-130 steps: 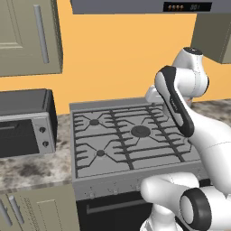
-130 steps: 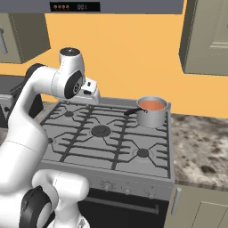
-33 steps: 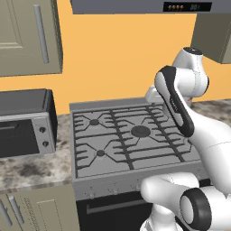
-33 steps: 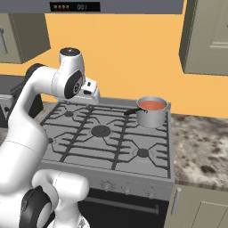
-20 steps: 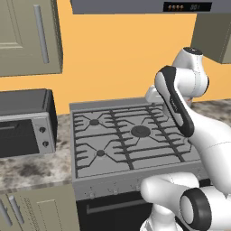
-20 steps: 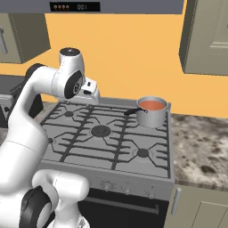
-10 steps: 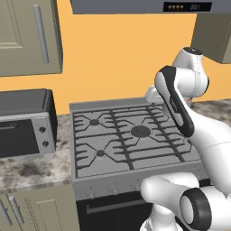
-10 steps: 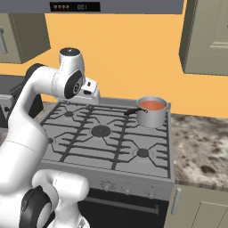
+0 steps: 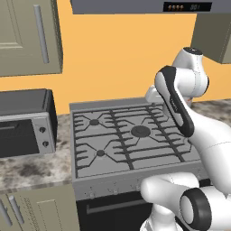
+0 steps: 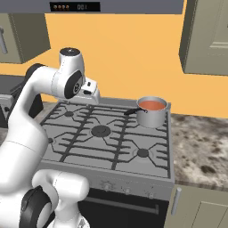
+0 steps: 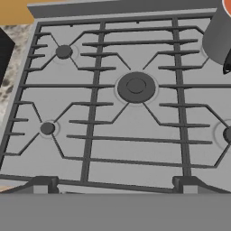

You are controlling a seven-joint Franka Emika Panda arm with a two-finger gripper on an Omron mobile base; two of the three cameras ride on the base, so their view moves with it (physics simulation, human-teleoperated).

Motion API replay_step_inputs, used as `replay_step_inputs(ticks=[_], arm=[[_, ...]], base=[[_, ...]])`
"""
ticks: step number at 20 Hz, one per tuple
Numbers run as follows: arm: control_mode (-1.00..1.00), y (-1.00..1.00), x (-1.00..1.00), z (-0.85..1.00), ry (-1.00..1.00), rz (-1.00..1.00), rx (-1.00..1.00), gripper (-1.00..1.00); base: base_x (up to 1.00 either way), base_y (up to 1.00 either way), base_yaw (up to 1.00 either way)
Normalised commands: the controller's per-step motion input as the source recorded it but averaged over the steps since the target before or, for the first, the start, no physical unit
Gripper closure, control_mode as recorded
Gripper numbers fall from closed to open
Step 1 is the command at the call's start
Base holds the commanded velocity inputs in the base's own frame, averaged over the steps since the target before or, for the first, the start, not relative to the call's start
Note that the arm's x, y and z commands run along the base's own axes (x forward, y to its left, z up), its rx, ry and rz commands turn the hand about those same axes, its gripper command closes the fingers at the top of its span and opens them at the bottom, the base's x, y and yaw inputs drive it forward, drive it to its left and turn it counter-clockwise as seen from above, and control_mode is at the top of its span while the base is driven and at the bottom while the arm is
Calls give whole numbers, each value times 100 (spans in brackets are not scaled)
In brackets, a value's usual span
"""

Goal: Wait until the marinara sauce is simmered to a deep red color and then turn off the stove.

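On stove (image 10: pixel 111 138) rear right: marinara sauce (image 10: pixel 152 105), apart from gripper (image 11: pixel 115 184).

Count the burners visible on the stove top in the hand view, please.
4 on the stove: rear-left burner, large centre burner, front-left burner, front-right burner cut by the frame edge. A fifth may sit hidden under the saucepan at rear right.

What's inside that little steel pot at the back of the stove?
The saucepan holds the marinara sauce, a smooth orange-red surface filling it almost to the rim. How deep it goes is hidden by the steel wall. The pot sits on the stove at its rear right burner.
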Motion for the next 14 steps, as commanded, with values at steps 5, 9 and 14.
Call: replay_step_inputs(ticks=[5, 9, 14], arm=[[-100, 0, 0, 0, 0, 0, 0, -100], [-100, 0, 0, 0, 0, 0, 0, -100], [-100, -14, -31, -7, -4, -1, 3, -100]], base=[[0, 0, 0], [0, 0, 0], [0, 0, 0]])
